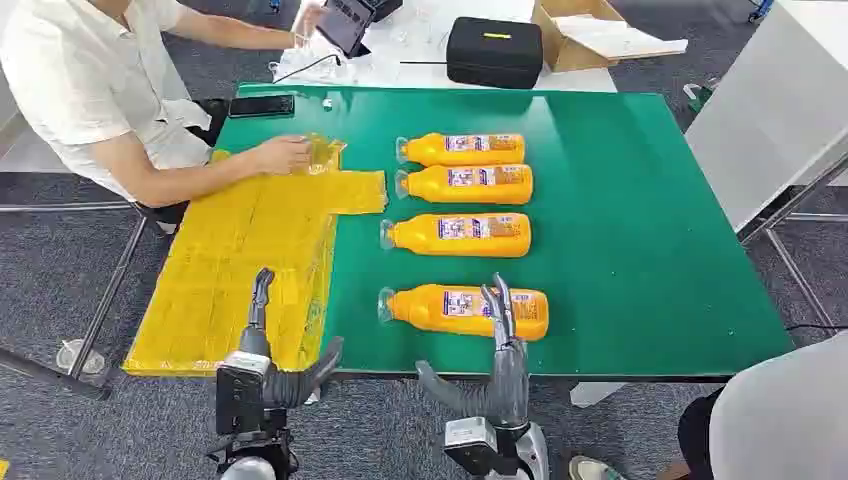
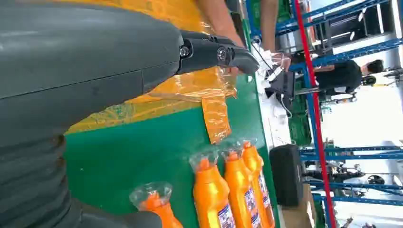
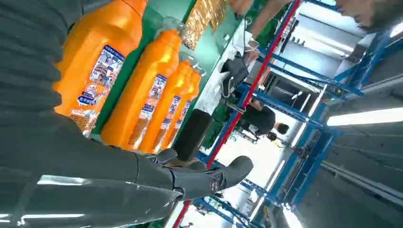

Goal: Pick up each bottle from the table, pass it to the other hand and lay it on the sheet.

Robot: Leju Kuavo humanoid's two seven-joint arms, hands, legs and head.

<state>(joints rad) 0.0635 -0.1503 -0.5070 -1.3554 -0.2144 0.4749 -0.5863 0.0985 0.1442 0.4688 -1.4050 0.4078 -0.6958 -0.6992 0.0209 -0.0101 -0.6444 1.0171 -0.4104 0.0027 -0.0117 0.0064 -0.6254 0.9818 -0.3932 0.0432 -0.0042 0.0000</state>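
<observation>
Several orange bottles lie on their sides in a column on the green table (image 1: 640, 230), clear caps pointing left. The nearest bottle (image 1: 445, 309) (image 3: 102, 52) lies just beyond my right hand (image 1: 500, 370) (image 3: 95, 175), whose spread fingers (image 1: 500, 300) overlap its label end; the hand holds nothing. My left hand (image 1: 268, 360) (image 2: 85, 61) is open at the table's near edge, fingers (image 2: 214, 52) stretched over the yellow sheet (image 1: 250, 260) (image 2: 190, 88). The other bottles (image 1: 460, 234) (image 2: 211, 194) lie farther back.
A person sits at the left, with a hand (image 1: 283, 153) pressing the sheet's far corner. A black phone (image 1: 262, 105) lies on the table's far left corner; a black case (image 1: 494, 50) and a cardboard box (image 1: 590, 35) lie beyond the table. Another person (image 1: 780, 420) is at the lower right.
</observation>
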